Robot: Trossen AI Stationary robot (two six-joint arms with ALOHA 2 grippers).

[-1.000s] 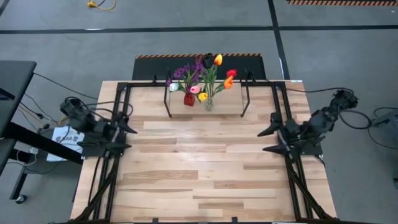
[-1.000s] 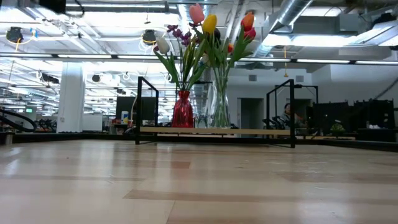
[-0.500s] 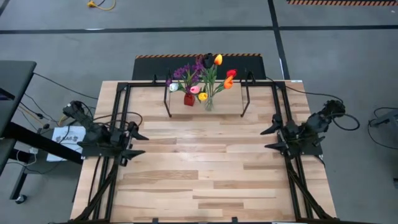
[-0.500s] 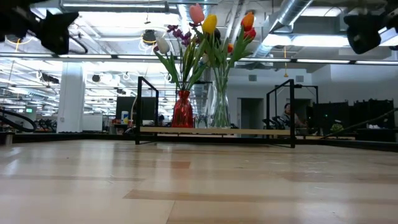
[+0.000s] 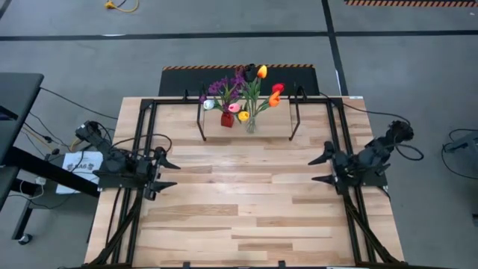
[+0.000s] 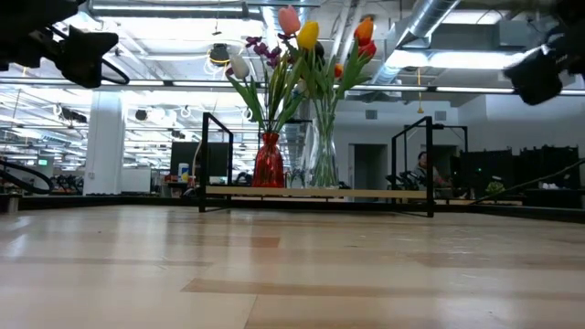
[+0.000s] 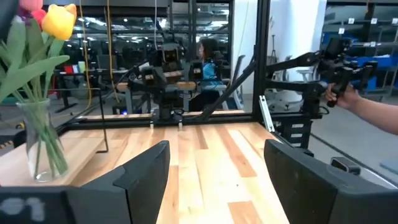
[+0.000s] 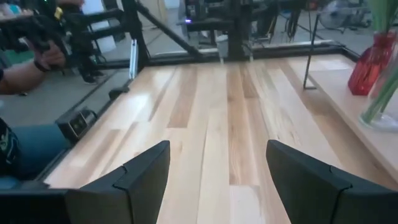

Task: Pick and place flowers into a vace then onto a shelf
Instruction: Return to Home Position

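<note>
So over the bench, both arms have shuffled toward home, well clear of the shelf; left claw and right claw gape empty. On the shelf sit the red vase, clear vase and flowers, so it looks basically done.

The number 01 is legible on the left gripper.

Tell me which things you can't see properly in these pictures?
Red vase: right wrist view, its flowers are cut off by the picture's edge.
Transparent vase: high view, too small and covered by the flowers.
Left gripper, right gripper: low view, partly cut off by the top edge.
Person's hand: left wrist view, the arm runs off the edge.
</note>
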